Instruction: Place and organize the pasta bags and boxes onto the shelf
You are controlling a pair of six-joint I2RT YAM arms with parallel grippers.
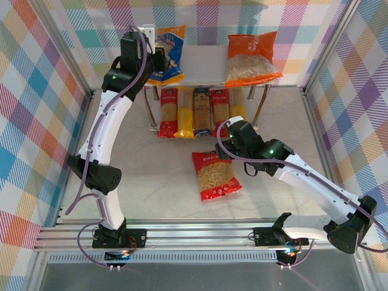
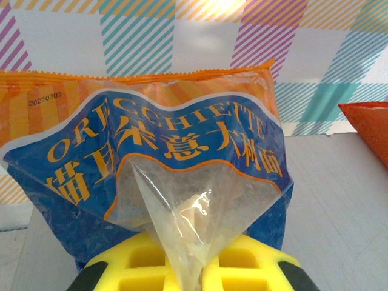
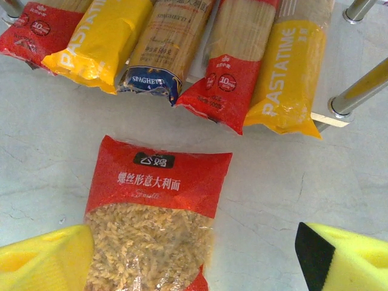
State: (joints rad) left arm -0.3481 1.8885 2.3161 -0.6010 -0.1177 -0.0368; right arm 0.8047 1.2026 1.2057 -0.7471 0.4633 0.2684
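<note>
Pinches blue orecchiette bag with left claw, propping it upright on top board of shelf, apart from orange bag. Holds right claw spread above red fusilli bag on table, probably to straddle it.

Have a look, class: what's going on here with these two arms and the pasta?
Two arms are stocking a small shelf. The left claw is shut on the blue bag, pinching its clear window at the top board's left end; the orange bag sits at the right end. Five pasta boxes lie side by side on the lower board. The right claw hangs open over the red bag, flat on the table in front of the shelf.
</note>
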